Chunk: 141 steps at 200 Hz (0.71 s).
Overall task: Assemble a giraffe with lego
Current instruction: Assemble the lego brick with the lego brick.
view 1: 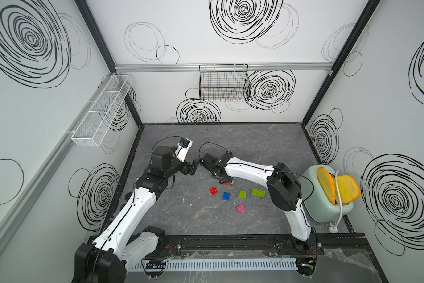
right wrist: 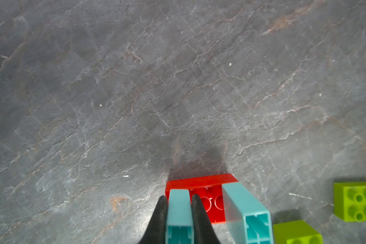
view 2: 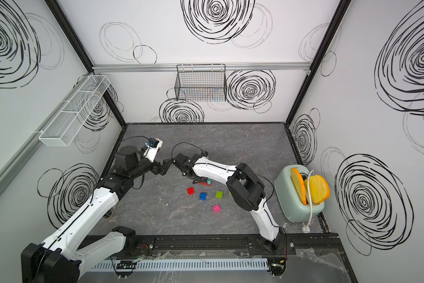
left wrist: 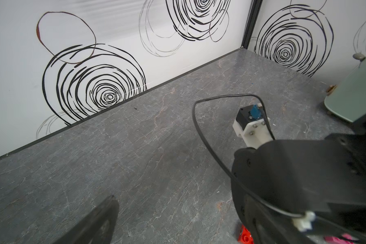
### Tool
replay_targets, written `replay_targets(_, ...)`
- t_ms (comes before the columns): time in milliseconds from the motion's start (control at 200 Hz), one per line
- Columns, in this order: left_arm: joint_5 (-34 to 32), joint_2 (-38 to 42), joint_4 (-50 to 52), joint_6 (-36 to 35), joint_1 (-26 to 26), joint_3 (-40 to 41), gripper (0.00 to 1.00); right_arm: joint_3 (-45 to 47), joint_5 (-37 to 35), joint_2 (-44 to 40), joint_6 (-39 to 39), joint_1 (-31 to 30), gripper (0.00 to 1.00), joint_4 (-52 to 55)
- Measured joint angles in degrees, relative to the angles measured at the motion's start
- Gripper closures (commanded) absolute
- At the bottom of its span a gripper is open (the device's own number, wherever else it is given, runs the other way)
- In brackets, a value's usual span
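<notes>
The right gripper (right wrist: pixel 179 197) clamps one hollow, boxy light-blue leg (right wrist: pixel 178 213) of the glossy giraffe (right wrist: pixel 199 183), just two legs on a red slab, at the middle of the veined grey table (right wrist: pixel 135 84); the left gripper (view 1: pixel 193 167) gapes wide

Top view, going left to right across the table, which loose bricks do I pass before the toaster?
red brick → blue brick → small green brick → long green brick → toaster

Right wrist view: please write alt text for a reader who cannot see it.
The right gripper is shut on a light-blue brick, its black fingers on either side. A second light-blue brick sits beside it, and both meet a red brick over the grey marbled table. Two lime green bricks lie nearby.
</notes>
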<state>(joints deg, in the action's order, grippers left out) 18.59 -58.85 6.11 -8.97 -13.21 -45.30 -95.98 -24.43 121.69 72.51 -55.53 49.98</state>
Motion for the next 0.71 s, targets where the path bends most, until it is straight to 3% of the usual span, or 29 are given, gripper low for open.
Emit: replay_targets(705, 0.2, 0.0, 0.7, 0.0, -0.2, 0.0, 0.02, 2.7, -1.0, -1.4, -3.7, -0.9, 1.0, -3.0)
